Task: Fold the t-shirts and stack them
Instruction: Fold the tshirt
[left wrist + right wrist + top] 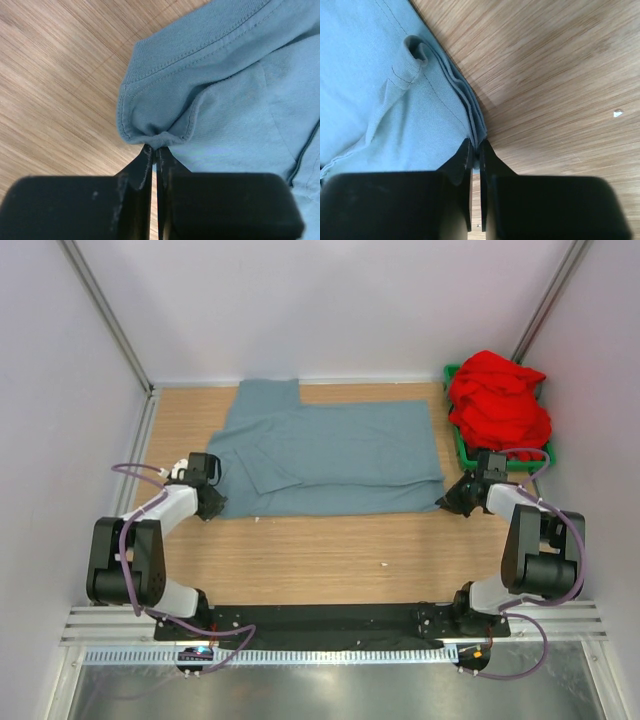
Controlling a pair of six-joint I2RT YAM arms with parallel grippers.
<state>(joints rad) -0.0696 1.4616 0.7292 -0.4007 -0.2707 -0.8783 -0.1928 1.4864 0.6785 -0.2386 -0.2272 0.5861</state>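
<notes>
While the grey-blue t-shirt (330,455) lies flat across the middle of the table (330,560), with a tab of cloth, probably a sleeve, reaching toward the far wall, I have an arm at each of its near corners. The left gripper (154,152) has its jaws pressed together on a small pucker of cloth beside a hemmed edge at the near-left corner. The right gripper (476,150) is likewise clamped, on the stacked layers of hem at the near-right corner. The red t-shirt (498,405) sits in a heap in the green basket (462,452) at the far right, with neither arm touching it.

I read the step in hand as dragging the shirt by its near corners toward me. To do it well, I would raise both corners together, only just clear of the wood, and keep the edge between them straight without stretching it. Both arms should travel toward me at the same pace, so the shirt slides square rather than on a slant. The left pinch looks thin and could slip under a quick pull, so a slow start is wise. On the right, I cannot tell whether every layer is caught; a dropped layer would leave the edge ragged. The right arm also works near the basket, so I would keep its path clear of the rim.
</notes>
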